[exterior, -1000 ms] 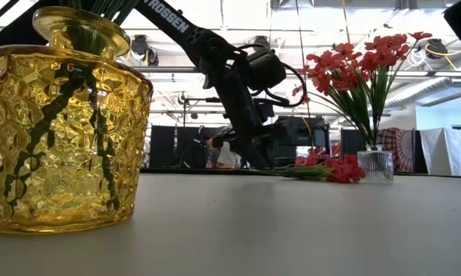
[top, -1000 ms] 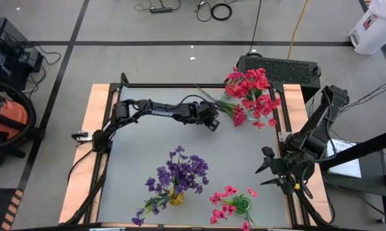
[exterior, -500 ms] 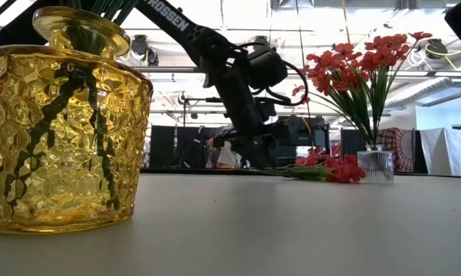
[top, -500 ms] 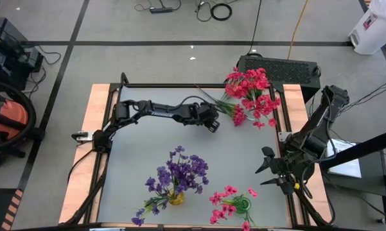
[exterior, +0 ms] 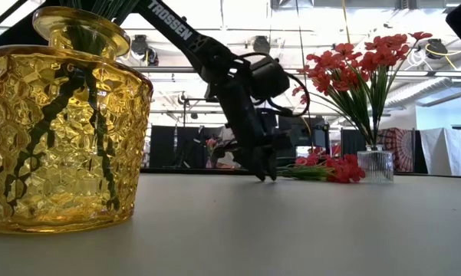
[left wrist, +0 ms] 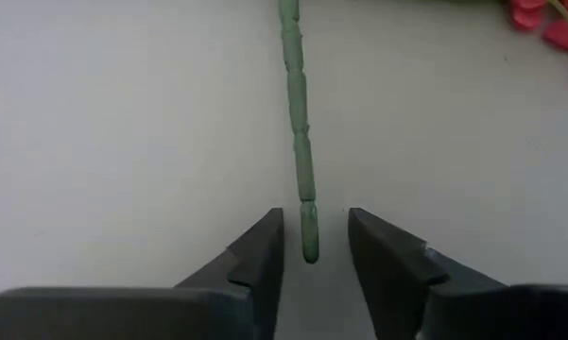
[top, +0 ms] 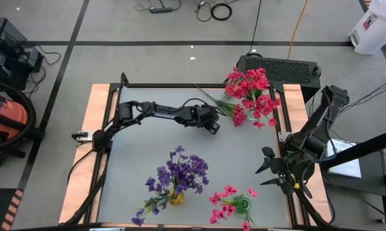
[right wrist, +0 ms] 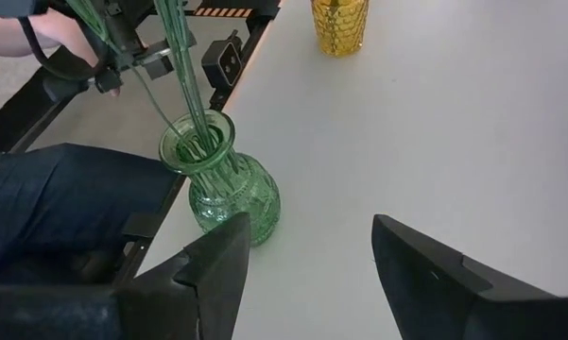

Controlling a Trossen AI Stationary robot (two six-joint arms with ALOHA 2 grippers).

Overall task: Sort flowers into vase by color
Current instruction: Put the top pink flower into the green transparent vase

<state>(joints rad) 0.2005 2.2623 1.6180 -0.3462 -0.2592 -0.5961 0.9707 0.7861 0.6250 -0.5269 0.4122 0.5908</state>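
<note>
A loose red flower lies flat on the table by the clear vase, which holds red flowers. Its thin green stem runs toward my left gripper. That gripper is open and low at the table. The stem's free end lies between its two fingers with a gap on each side. My right gripper waits open and raised at the table's right edge, with nothing in it. Purple flowers stand in the yellow vase. Pink flowers stand in the green vase.
The three vases stand at the far right, the near middle and the near right, and the bare tabletop spreads between them. Beside the table's near edge, past the green vase, a person's dark trouser leg shows.
My left gripper has sunk to the tabletop, so that its fingers now stand on either side of the loose red flower's stem end. The flower has not moved.
</note>
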